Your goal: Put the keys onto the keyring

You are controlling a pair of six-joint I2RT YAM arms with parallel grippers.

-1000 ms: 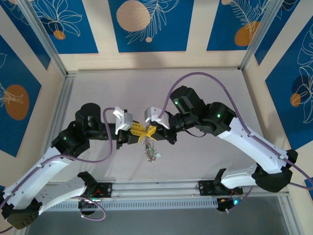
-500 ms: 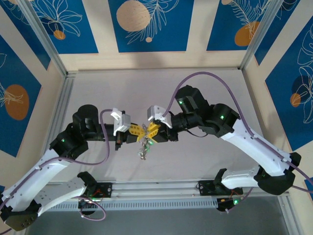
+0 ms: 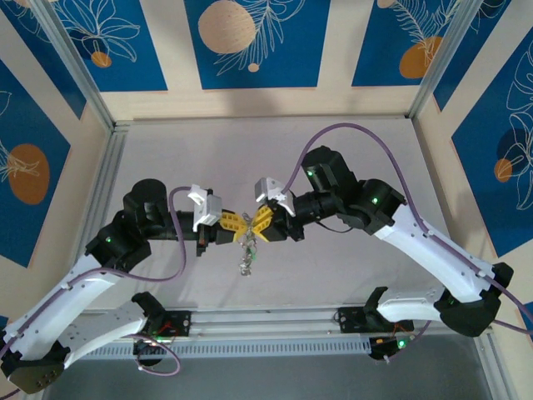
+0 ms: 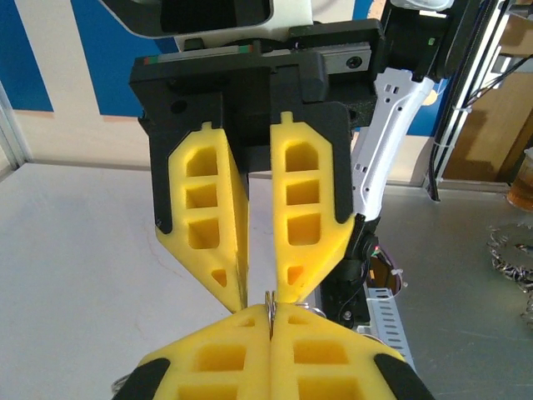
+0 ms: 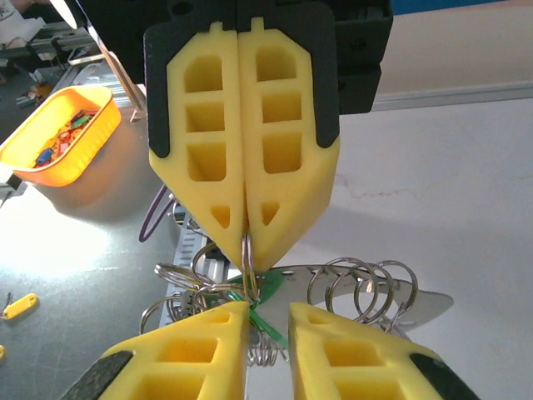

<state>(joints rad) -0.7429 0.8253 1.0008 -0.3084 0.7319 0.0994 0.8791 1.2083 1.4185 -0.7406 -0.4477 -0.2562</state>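
Both grippers meet tip to tip above the middle of the table. My left gripper (image 3: 243,227) (image 4: 269,312) is shut on the thin silvery edge of the keyring (image 5: 248,243) (image 4: 269,302). A tangle of small metal rings and keys (image 3: 246,257) hangs from it above the table. In the right wrist view a green tag (image 5: 270,289), several wire rings (image 5: 366,287) and a flat silvery key blade (image 5: 425,304) lie just behind the tips. My right gripper (image 3: 254,226) (image 5: 268,312) faces the left one with a narrow gap between its fingers, open, a green strand crossing the gap.
An orange tray (image 5: 50,146) with small coloured items sits off the table edge, and a yellow tag (image 5: 18,306) lies near it. Metal rails (image 3: 266,321) run along the near edge, and frame posts (image 3: 98,108) stand at the back corners.
The left gripper has closed on the ring and the right gripper has parted from shut. Both tips and the hanging bunch stayed about where they were.
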